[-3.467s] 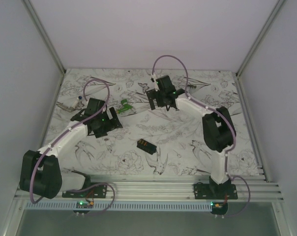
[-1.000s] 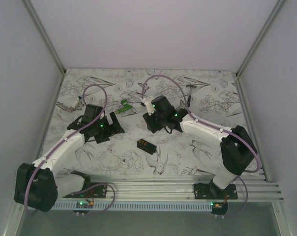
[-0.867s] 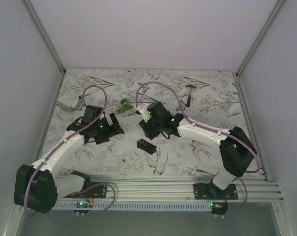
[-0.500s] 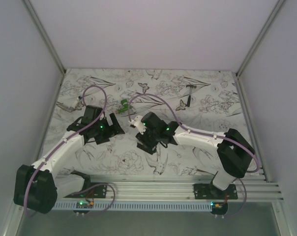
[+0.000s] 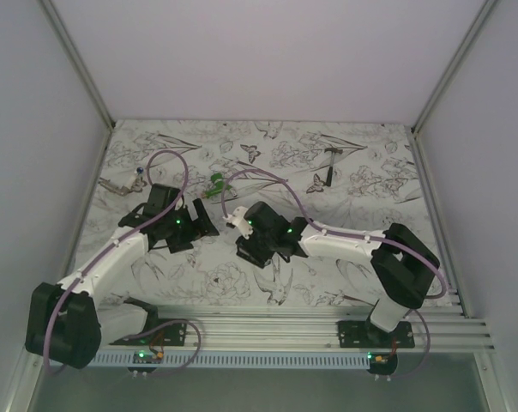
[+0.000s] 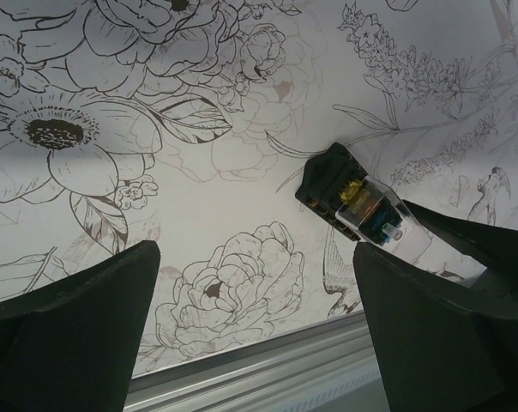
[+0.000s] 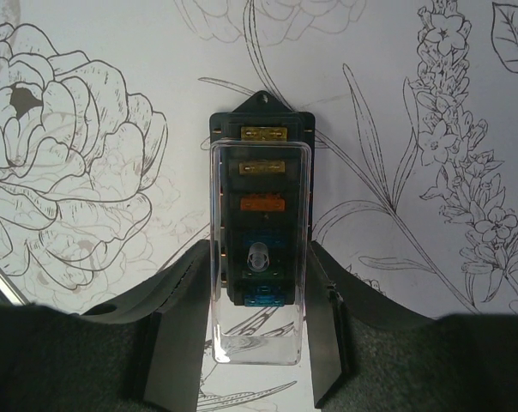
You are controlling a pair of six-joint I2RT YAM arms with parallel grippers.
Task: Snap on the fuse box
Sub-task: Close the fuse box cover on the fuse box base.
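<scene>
- My right gripper [image 7: 259, 279]: jaws clamped on the clear cover [image 7: 259, 339], one finger on each long side.
- Just ahead, under the cover: the fuse box [image 7: 261, 123], with its far end uncovered.
- My left gripper [image 6: 255, 322]: jaws wide apart, holding nothing; the fuse box lies ahead, to its right.

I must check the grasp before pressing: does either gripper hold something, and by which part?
The right gripper holds a clear cover by its two long sides, over the fuse box. The left gripper is open and empty.
</scene>
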